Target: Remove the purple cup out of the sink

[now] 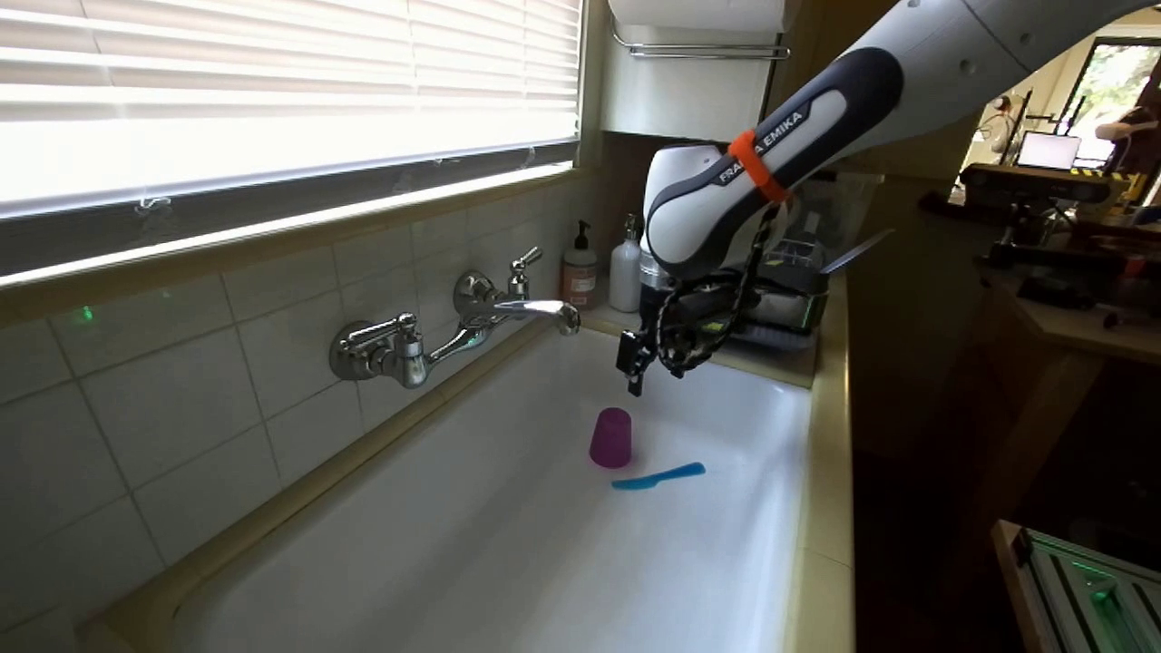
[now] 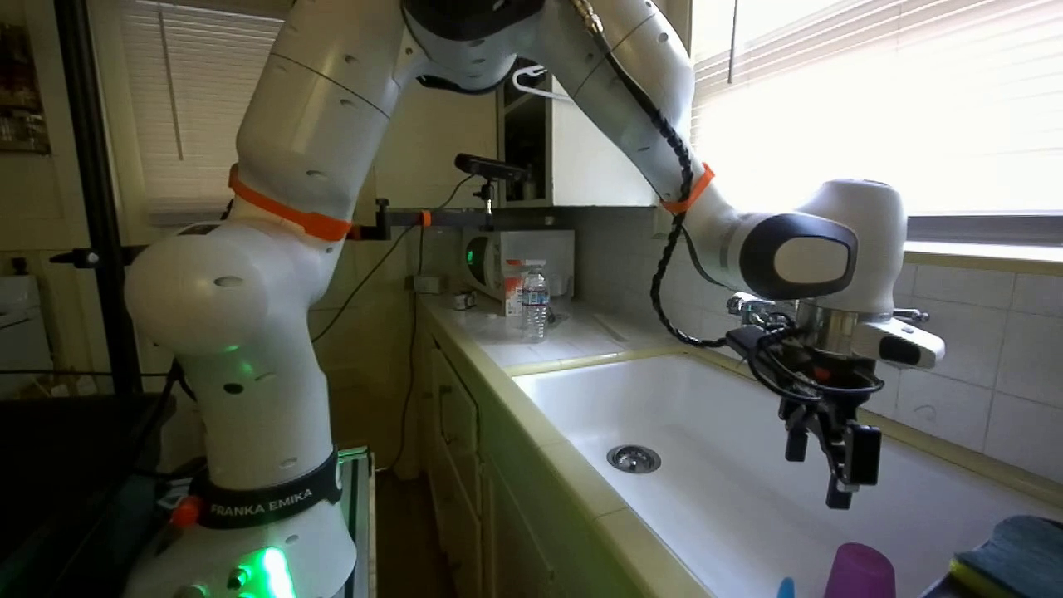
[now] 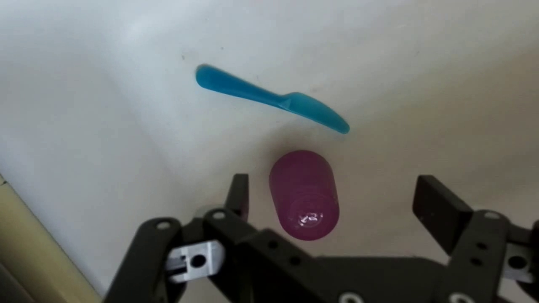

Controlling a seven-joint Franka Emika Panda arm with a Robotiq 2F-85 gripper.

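Note:
The purple cup (image 1: 611,439) stands upside down on the floor of the white sink (image 1: 490,526), near its far end. In an exterior view the cup (image 2: 861,571) is cut off by the bottom edge. My gripper (image 1: 635,374) hangs above the cup, pointing down, apart from it; it also shows over the sink (image 2: 573,390) in an exterior view (image 2: 826,473). In the wrist view the gripper (image 3: 335,189) is open with nothing held. There the cup (image 3: 304,195) appears between the two fingers, closer to the left finger.
A blue plastic knife (image 1: 659,477) lies on the sink floor beside the cup. A chrome faucet (image 1: 535,311) juts over the sink from the tiled wall. Soap bottles (image 1: 579,272) and a dark dish rack (image 1: 775,313) stand at the far end. The drain (image 2: 634,458) is at the opposite end.

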